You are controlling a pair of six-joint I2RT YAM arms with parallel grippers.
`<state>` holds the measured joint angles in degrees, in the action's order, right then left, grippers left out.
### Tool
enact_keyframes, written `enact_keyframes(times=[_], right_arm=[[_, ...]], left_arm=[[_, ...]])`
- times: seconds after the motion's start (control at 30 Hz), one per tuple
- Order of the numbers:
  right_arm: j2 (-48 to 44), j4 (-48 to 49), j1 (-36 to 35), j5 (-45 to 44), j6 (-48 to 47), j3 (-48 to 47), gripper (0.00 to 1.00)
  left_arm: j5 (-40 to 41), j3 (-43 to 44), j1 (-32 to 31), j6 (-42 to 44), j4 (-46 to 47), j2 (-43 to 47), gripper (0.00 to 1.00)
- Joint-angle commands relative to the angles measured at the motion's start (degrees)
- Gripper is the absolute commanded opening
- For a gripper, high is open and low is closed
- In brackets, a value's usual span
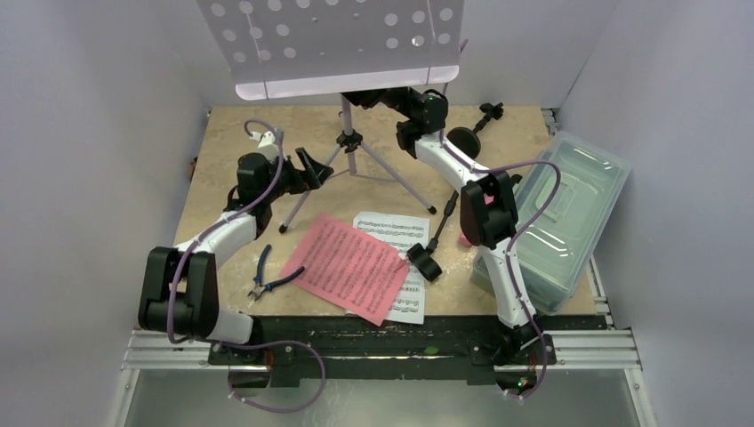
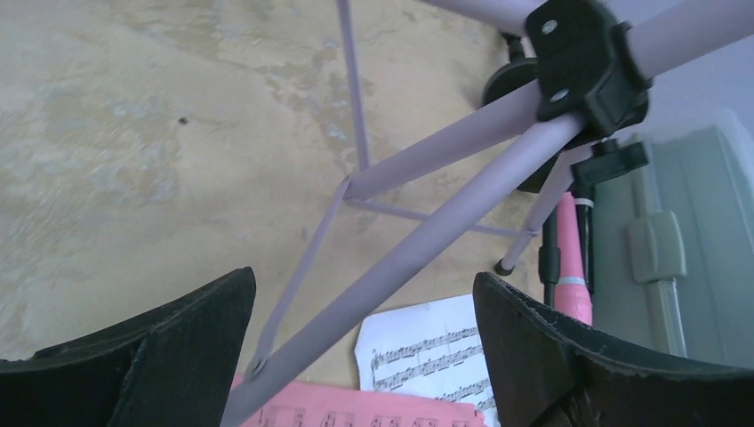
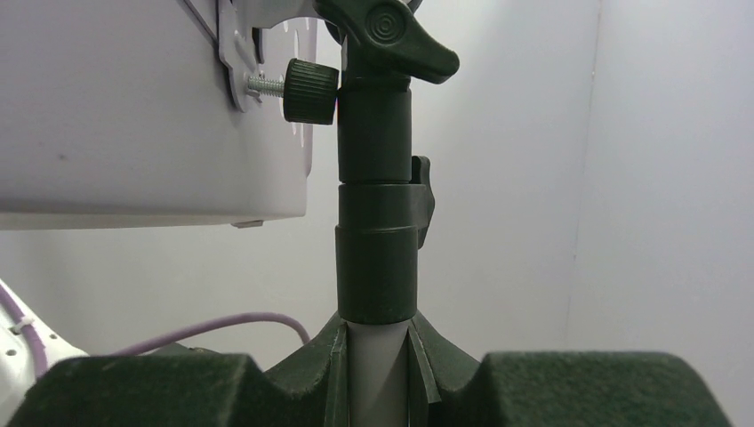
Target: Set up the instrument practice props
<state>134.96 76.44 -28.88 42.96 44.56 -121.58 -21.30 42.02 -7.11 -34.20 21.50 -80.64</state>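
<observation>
The lavender perforated music desk [image 1: 338,40] stands upright on its tripod [image 1: 351,165] at the back of the table. My right gripper [image 1: 356,96] is shut on the stand's pole [image 3: 378,374], just below the black collar [image 3: 378,222] under the desk [image 3: 133,107]. My left gripper [image 1: 318,169] is open, and a lavender tripod leg [image 2: 418,258] runs between its fingers untouched. A pink page [image 1: 347,267] lies over a white page [image 1: 396,233]. A black pole with a round base [image 1: 425,262] lies beside them. A pink microphone [image 2: 572,267] is partly hidden behind my right arm.
Blue-handled pliers [image 1: 267,276] lie near the front left. A clear plastic tub [image 1: 560,213] sits at the right edge. Another black round base [image 1: 462,142] and a pole with a clip [image 1: 489,114] are at the back right.
</observation>
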Motion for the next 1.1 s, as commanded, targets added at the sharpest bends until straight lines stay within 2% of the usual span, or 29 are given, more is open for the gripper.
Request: enact_keyframes(times=[0.0, 0.13, 0.23, 0.4, 0.47, 0.5, 0.53, 0.57, 0.63, 0.7, 0.87, 1.07], right_arm=[[-4.2, 7.2, -1.1, -4.3, -0.8, -2.7, 0.0], [-3.6, 6.4, -1.6, -4.0, -0.5, -3.9, 0.0], [-3.7, 5.9, -1.8, -3.7, -0.8, -3.9, 0.0], [-3.4, 5.8, -1.9, -4.0, -0.9, -3.7, 0.0], [-3.4, 5.6, -1.9, -4.7, -0.8, -3.5, 0.0], [-3.8, 5.3, -1.8, -5.7, -0.7, -2.9, 0.0], [-4.5, 5.1, -1.9, -7.4, -1.2, -1.5, 0.0], [-5.5, 5.0, -1.8, -9.5, -1.8, 0.3, 0.0], [-6.5, 4.4, -1.8, -12.3, -3.1, 1.6, 0.0], [-5.4, 3.9, -2.0, -12.4, -2.6, -1.7, 0.0], [-2.0, 0.6, -2.0, -9.7, -1.6, -9.4, 0.0], [-2.8, -0.6, -2.6, -6.3, -2.9, -9.6, 0.0]], left_arm=[[-10.8, 7.7, 0.2, 1.7, 9.5, -6.8, 0.91], [-18.4, 11.0, 0.0, -0.9, 14.4, -13.8, 0.81], [-17.8, 10.9, -0.2, -0.7, 15.4, -15.1, 0.74], [-17.3, 12.4, -0.3, -0.2, 15.8, -16.5, 0.55], [-15.5, 12.6, -0.2, 0.8, 14.3, -16.4, 0.35], [-13.5, 12.4, -0.3, 2.3, 11.9, -15.8, 0.16], [-10.6, 11.9, -0.3, 4.0, 9.3, -14.9, 0.06], [-8.3, 10.5, -0.4, 5.2, 8.1, -13.7, 0.01], [-4.0, 6.7, -0.6, 5.4, 9.0, -11.1, 0.0], [0.7, 4.2, -1.2, 5.5, 7.6, -8.5, 0.0], [9.4, 4.6, -2.5, 11.7, -0.3, -7.4, 0.0], [9.6, 5.9, 0.1, 17.4, -3.4, -5.5, 0.0]])
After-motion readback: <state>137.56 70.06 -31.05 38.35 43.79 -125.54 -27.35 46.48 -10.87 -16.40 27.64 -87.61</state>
